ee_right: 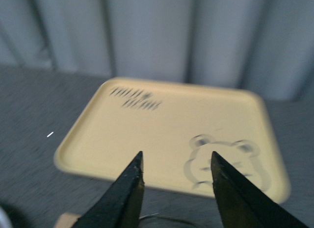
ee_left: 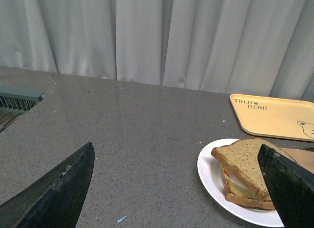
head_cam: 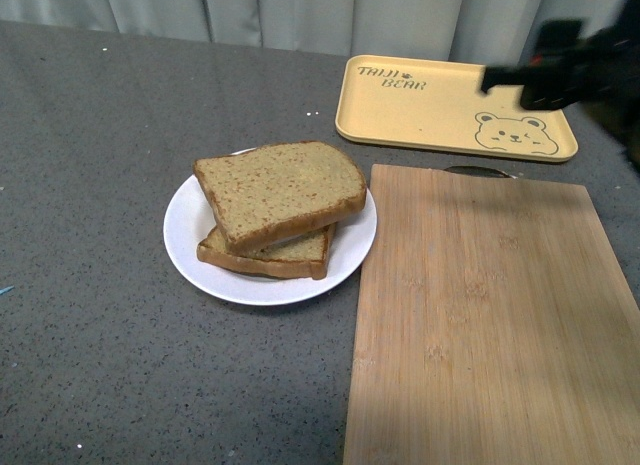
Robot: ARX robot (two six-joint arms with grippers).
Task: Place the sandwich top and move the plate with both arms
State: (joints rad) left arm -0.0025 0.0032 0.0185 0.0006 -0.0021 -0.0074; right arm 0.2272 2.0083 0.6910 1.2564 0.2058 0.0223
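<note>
Setting: a staged lab bench mocked up as a kitchen. Evidence: grey speckled table (head_cam: 100, 285); plain pale curtain (ee_left: 147, 37) as backdrop beyond the right gripper (ee_right: 176, 159); yellow bear tray (head_cam: 420, 115) just ahead of it; bamboo cutting board (head_cam: 490, 315) on the robot's side of it.

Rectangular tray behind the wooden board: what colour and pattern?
Pale yellow rectangular tray with a bear drawing; best in front view.

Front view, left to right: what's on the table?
plate carrying the sandwich top → cutting board. Left out: yellow tray and right tool, farther back and overlapping the board's span.
</note>
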